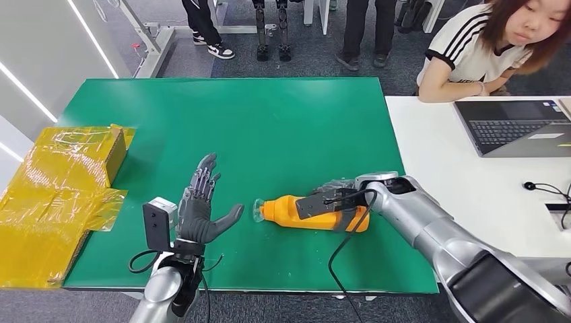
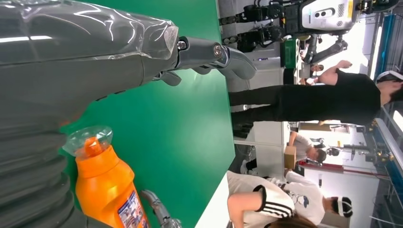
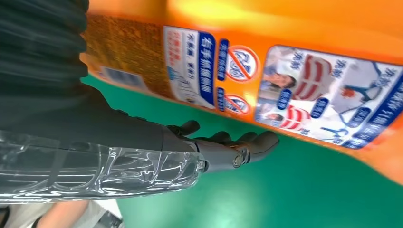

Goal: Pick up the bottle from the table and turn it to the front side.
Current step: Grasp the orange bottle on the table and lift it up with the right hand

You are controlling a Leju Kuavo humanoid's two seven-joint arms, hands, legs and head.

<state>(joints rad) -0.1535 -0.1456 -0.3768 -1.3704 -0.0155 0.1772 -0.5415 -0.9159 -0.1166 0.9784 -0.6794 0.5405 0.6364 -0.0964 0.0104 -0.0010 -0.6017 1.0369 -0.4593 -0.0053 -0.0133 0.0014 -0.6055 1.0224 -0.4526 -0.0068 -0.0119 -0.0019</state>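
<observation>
Orange plastic bottle with a clear cap (image 1: 313,213) is lying on its side on the green tabletop (image 1: 269,128), near my front edge, right of centre. Its long axis is running across me, left to right; the clear cap end is pointing toward my left hand, the base toward my right arm.

My right hand (image 1: 334,195) is reaching over the bottle's body from the far side, its dark fingers extended open along the far side of it. In my right wrist view the bottle's printed label (image 3: 285,90), with blue text and small pictures, is facing the camera, and my fingers (image 3: 237,142) are stretched out open just beside the orange wall, over green surface. I cannot tell whether they are actually gripping the bottle or only lying against it.

My left hand (image 1: 200,205) is hovering above the tabletop just beside the cap, palm turned toward the bottle, fingers spread apart and pointing away from me, thumb sticking out toward the cap. It is holding nothing. In my left wrist view the cap and orange shoulder (image 2: 102,175) are sitting close under my thumb (image 2: 209,54), apart from it.

Crumpled yellow plastic-wrapped cartons (image 1: 60,195) are lying at my far left. A white tabletop (image 1: 458,175) with a grey laptop (image 1: 515,128) is adjoining on the right; a seated person in a white striped shirt (image 1: 471,54) is leaning on it.
</observation>
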